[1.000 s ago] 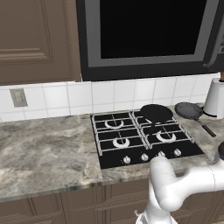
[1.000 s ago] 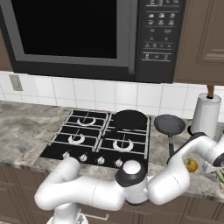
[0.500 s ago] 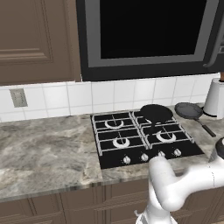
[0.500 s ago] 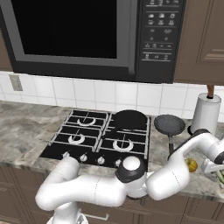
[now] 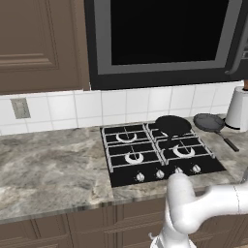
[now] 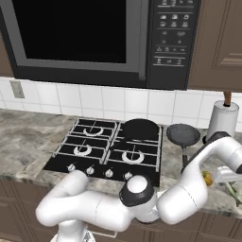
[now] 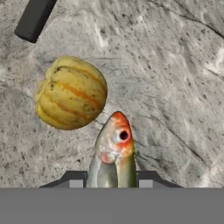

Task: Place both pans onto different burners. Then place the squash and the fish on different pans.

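One dark pan point(image 5: 172, 125) point(image 6: 140, 128) rests on the hob's back right burner. The second pan point(image 5: 209, 122) point(image 6: 183, 134) lies on the counter right of the hob, and its black handle end point(image 7: 35, 19) shows in the hand view. On the marble counter lies the round yellow-green squash point(image 7: 71, 92) point(image 6: 207, 178) with orange stripes. Just beside it is the fish point(image 7: 114, 144), orange-headed and grey-bodied. My gripper point(image 7: 111, 178) is shut on the fish's body, one finger on each side. The other burners point(image 5: 127, 137) stand bare.
A white canister point(image 6: 222, 120) point(image 5: 240, 107) stands at the back right of the counter. The black microwave point(image 6: 94, 38) hangs low over the hob. My own arm point(image 6: 198, 165) arches over the counter's right end, near the second pan's handle.
The jaws have closed in on the fish. The arm has moved, and the pans have stayed where they were.
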